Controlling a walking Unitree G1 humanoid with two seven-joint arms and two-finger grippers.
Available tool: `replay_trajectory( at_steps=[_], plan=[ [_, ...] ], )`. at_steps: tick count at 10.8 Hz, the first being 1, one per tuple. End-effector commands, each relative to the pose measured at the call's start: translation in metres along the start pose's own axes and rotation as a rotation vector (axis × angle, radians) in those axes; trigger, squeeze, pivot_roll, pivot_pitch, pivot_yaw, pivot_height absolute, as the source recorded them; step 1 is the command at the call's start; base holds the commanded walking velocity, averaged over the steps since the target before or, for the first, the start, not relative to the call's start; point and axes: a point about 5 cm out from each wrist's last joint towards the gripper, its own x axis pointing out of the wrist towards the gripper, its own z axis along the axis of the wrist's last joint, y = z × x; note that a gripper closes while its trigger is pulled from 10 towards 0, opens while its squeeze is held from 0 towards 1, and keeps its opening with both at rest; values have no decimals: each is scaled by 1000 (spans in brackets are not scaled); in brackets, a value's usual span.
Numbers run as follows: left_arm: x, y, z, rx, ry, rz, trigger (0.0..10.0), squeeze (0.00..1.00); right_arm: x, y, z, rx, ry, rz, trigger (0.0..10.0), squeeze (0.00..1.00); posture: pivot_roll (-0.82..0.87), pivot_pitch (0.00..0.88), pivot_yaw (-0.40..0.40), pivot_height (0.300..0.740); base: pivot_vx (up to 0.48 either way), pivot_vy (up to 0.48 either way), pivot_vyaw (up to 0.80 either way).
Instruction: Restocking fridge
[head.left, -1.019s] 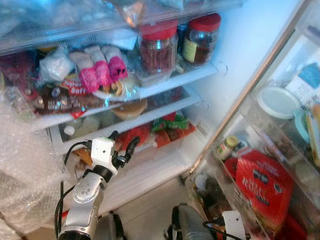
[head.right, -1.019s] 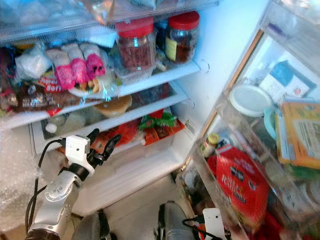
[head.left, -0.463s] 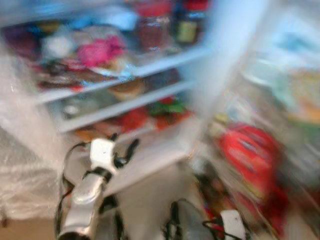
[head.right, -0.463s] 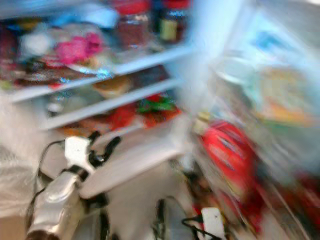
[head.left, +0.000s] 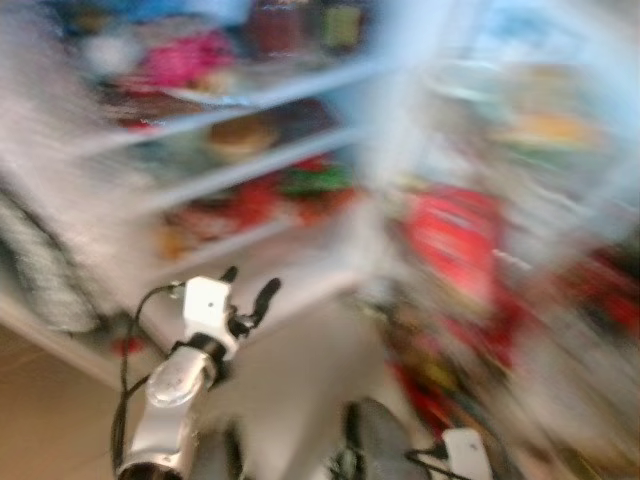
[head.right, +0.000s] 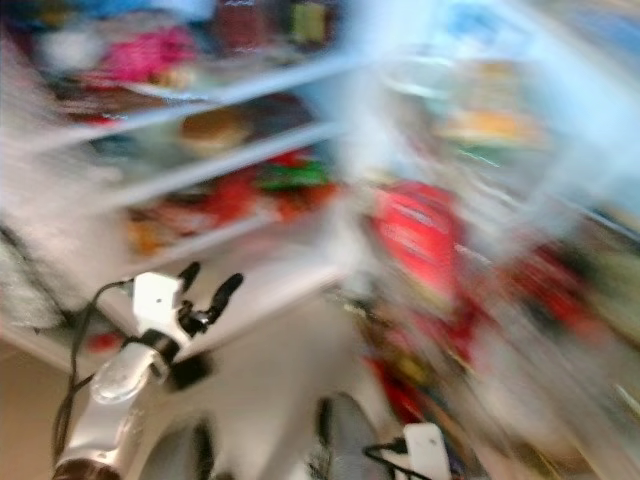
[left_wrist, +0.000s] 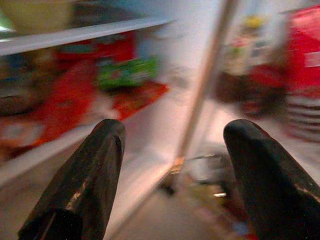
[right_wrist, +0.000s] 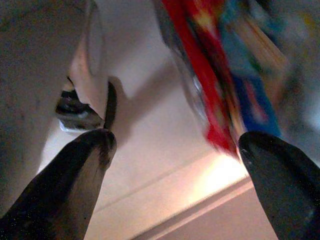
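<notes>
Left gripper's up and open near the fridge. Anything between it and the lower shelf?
Nothing visible: the open left gripper looks straight at the lower shelf, with bare space between its fingers. The head views are blurred.

Home kitchen, open fridge (head.left: 300, 90) with crowded food shelves, stocked door racks (head.left: 520, 180), all motion-blurred
</notes>
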Motion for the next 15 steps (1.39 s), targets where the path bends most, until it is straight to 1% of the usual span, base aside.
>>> replay_trajectory(
  at_steps=[1,3,5,6,7,8,9,10,12,14,15],
  plan=[
    [-6,3,-5,17,30,6,10000,0,-2,10,-14,-5,46,37,10000,0,-160,188,-46,639,-311,0,0],
    [-11,6,-13,14,66,21,10000,0,-2,9,-14,-7,46,38,10000,0,-159,185,-47,639,0,0,0],
    [-23,19,-30,3,147,98,10000,0,-2,9,-14,-9,46,40,10000,0,-158,181,-47,639,0,0,0],
    [-29,27,-38,5,198,160,10000,0,-2,9,-14,-10,45,41,10000,0,-154,179,-48,639,0,0,0],
    [-36,40,-49,-21,263,251,10000,0,-2,9,-14,-10,45,42,10000,0,-154,177,-47,639,0,0,0],
    [-39,45,-56,-29,312,293,10000,0,-2,10,-14,-4,39,43,10000,0,-154,174,-45,639,0,0,0],
    [-43,52,-69,-70,387,352,10000,0,-2,10,-13,10,30,45,10000,0,-153,170,-42,639,0,0,0],
    [-43,53,-78,-82,452,361,10000,0,-2,10,-14,5,36,48,10000,0,-150,162,-40,639,0,0,0],
    [-45,46,-102,-48,646,314,10000,0,-2,10,-14,4,39,48,10000,0,-146,148,-36,639,0,0,0],
    [-56,44,-120,-27,796,337,10000,0,-2,11,-14,9,40,48,10000,0,-139,132,-34,639,0,0,0],
    [-65,40,-127,55,865,282,10000,0,-2,11,-14,7,40,50,10000,0,-145,137,-36,639,0,0,0]
  ],
)
